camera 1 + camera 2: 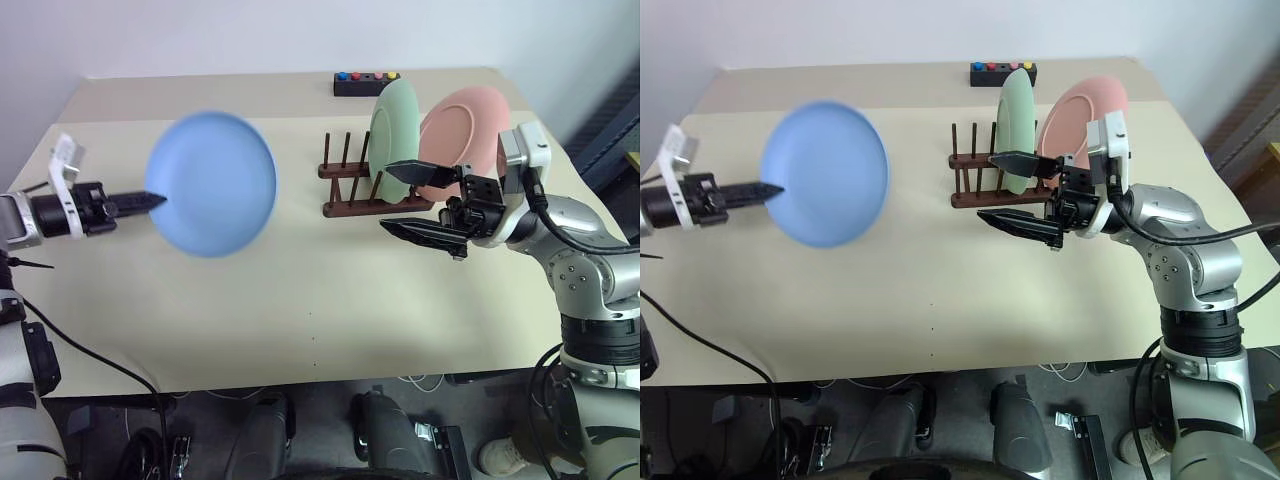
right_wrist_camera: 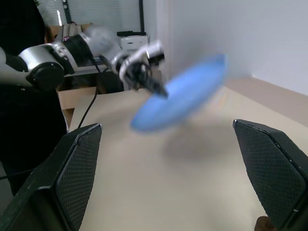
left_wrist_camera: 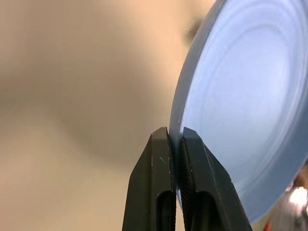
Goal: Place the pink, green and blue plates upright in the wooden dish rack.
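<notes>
Left claw (image 1: pixel 150 201) clamped on the rim of the blue plate (image 1: pixel 212 184), holding it off the worktop (image 1: pixel 300 300), plate face-on to the head camera over the worktop's left half and blurred. Left wrist view gives what the eye views don't: both fingers (image 3: pixel 153 183) pinching the plate edge, one each side, no gap. Right claw (image 1: pixel 415 200) wide open, nothing between its fingers, hanging just in front of the wooden dish rack (image 1: pixel 352 185) and pointing toward the blue plate. Right wrist view looks between its spread fingers (image 2: pixel 72 168) at the left claw and blue plate, well apart from it, plate seen tilted there. Green plate (image 1: pixel 393 135) stands upright between the rack's pegs. Pink plate (image 1: pixel 460 135) stands upright just right of the green one at the rack's right end, lower part hidden behind the right claw, so exact slot can't be told. Left slots of the rack unfilled. Small black box with coloured buttons (image 1: pixel 367 82) sits at the worktop's far edge behind the rack.
</notes>
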